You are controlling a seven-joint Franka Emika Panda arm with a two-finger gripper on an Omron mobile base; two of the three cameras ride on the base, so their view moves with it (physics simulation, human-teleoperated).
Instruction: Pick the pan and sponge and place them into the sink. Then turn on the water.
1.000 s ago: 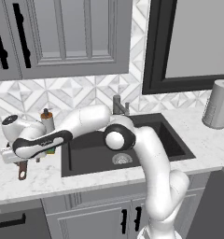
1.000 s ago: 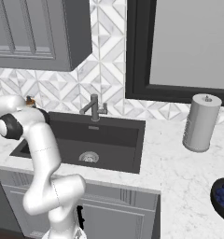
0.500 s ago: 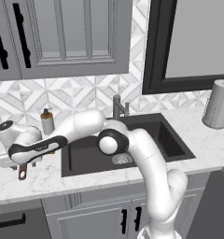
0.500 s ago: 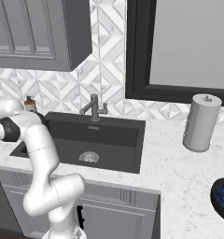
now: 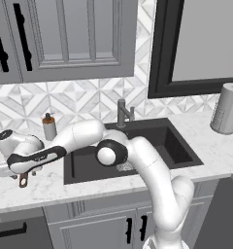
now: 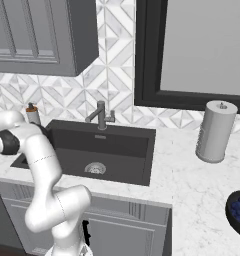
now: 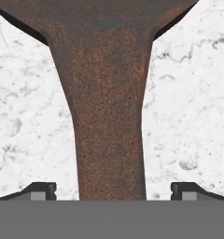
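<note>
The gripper (image 7: 113, 189) hangs low over the counter (image 7: 188, 116), jaws spread wide, one fingertip (image 7: 41, 190) on each side of the pan (image 7: 110, 93) handle without touching it. The sink (image 5: 174, 146) lies well off to its side.

pan bowl: cut off beyond the claw | round dark brown frying pan's long brown handle (image 7: 111, 121): near end hidden between fingertips (image 7: 41, 190)

Brown pan handle (image 7: 111, 140) flat on marble; sink (image 5: 174, 146) dry.
</note>
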